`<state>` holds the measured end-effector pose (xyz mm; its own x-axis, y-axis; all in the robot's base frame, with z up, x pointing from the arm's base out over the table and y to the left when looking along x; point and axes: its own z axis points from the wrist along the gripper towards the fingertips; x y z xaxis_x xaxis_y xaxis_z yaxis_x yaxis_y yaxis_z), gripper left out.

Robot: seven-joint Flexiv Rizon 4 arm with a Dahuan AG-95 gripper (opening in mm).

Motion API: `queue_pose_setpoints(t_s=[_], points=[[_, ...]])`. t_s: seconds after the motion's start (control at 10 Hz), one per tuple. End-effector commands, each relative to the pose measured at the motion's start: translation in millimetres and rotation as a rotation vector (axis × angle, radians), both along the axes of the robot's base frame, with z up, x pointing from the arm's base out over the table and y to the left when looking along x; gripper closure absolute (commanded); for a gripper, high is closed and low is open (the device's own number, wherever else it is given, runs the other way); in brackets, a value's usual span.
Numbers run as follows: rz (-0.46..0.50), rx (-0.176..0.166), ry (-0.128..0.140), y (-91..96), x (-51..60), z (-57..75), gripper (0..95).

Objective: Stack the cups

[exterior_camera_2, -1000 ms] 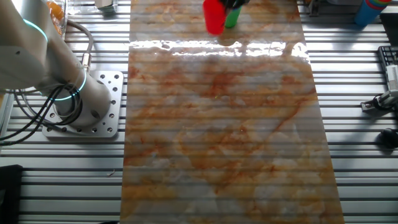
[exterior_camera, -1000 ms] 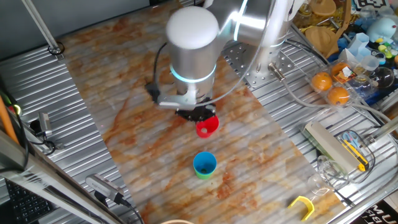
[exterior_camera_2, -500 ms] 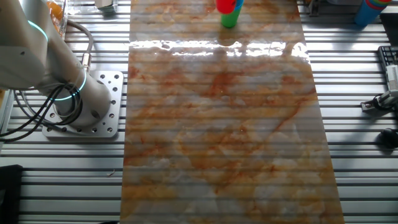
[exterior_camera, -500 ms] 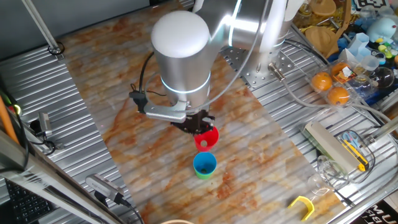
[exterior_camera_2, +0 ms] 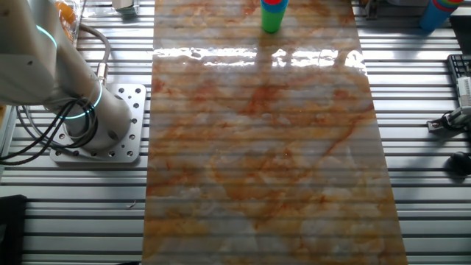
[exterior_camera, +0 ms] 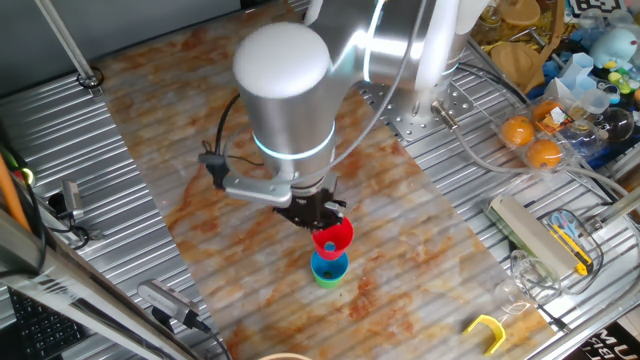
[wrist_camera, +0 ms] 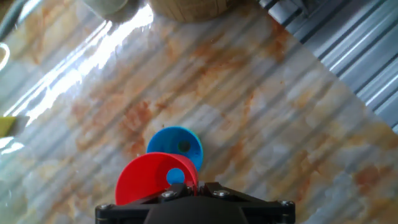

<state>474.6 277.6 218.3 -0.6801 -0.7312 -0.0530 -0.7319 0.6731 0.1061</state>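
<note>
Step in hand, as I judge it: seating the red cup (exterior_camera: 334,238) into the blue cup (exterior_camera: 329,265), which itself sits nested in the green cup (exterior_camera: 328,279).

The pincer (exterior_camera: 316,214) is clenched on the red cup's rim. In the hand view the red cup (wrist_camera: 155,179) hangs just above the blue cup (wrist_camera: 176,146), mouth up, overlapping it but not centred over it. It looks somewhat tilted.

To do this well: the red cup's base needs to come square over the blue mouth first. Correct the offset before lowering, then descend straight, so the tapered walls guide it in. Letting go with the cup still crooked risks it tipping out or knocking the two-cup stack over, since the stack is light and stands free on the worktop (exterior_camera: 210,150).

Location: the stack stands near the front middle of the marbled worktop in one fixed view. In the other fixed view it sits at the far top edge, cut off by the frame.

Appearance: small tapered plastic cups, glossy, thin-walled, equal in size. The green one shows only as a band beneath the blue.
</note>
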Motion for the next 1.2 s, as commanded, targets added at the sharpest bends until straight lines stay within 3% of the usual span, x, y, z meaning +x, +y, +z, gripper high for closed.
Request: queue_pose_setpoints(t_s=[0.1, 0.2, 0.9, 1.2], points=[[-0.086, 0.008, -0.010, 5.4, 1.7, -2.0, 95.0], [-0.152, -0.011, -0.008, 13.3, 3.1, -6.7, 95.0], [-0.190, -0.037, -0.035, 20.5, 3.8, -10.9, 95.0], [-0.228, -0.050, -0.031, 20.9, 4.0, -11.3, 95.0]])
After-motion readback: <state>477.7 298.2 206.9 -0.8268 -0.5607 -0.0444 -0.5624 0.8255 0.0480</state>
